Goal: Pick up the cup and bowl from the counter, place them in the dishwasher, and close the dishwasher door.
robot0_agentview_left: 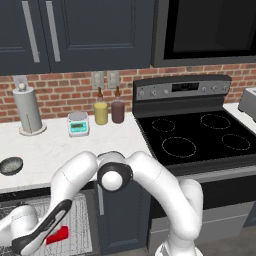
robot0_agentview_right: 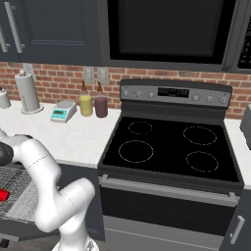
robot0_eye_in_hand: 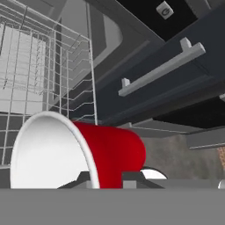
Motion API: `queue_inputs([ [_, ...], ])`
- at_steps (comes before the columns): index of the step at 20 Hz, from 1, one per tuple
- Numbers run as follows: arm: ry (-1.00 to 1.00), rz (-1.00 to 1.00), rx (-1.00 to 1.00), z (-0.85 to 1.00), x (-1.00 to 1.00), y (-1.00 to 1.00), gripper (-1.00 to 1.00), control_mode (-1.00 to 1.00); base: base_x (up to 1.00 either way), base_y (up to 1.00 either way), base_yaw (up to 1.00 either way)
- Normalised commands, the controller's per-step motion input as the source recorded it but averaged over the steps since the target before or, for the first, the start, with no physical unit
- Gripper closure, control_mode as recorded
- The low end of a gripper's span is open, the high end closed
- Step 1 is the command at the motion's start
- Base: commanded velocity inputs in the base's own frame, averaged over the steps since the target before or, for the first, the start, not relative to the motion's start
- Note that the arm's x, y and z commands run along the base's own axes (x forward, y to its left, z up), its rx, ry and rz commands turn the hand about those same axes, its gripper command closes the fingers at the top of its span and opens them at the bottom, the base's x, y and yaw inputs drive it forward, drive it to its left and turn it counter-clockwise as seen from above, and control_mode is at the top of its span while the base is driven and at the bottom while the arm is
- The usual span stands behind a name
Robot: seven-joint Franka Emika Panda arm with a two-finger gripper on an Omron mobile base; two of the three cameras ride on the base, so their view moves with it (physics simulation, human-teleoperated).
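A white, lightly marbled stone counter (robot0_agentview_left: 60, 150) is running under a red brick wall beside a black stovetop (robot0_agentview_left: 200, 137). A small dark grey speckled bowl (robot0_agentview_left: 11, 165) is sitting near the counter's front edge, well apart from a white-and-teal kitchen scale (robot0_agentview_left: 78, 123). Below, the gripper (robot0_eye_in_hand: 110, 179) is pinching the rim of the small red tapered cup (robot0_eye_in_hand: 74, 151), its fingertips (robot0_eye_in_hand: 85, 178) standing on either side of the wall. The cup is lying on its side over the dishwasher's light grey wire rack (robot0_eye_in_hand: 48, 70).
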Motion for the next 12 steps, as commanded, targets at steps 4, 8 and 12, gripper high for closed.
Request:
queue_inputs([
  [4,0.0,0.06,0.0,-0.16,0.07,0.0,1.0,-1.0,0.0,0.0,0.0],
  [8,0.04,0.06,0.06,-0.11,0.18,0.0,1.0,-1.0,0.0,0.0,0.0],
  [12,0.03,0.06,0.16,-0.12,0.23,-0.03,1.0,-1.0,0.0,0.0,0.0],
])
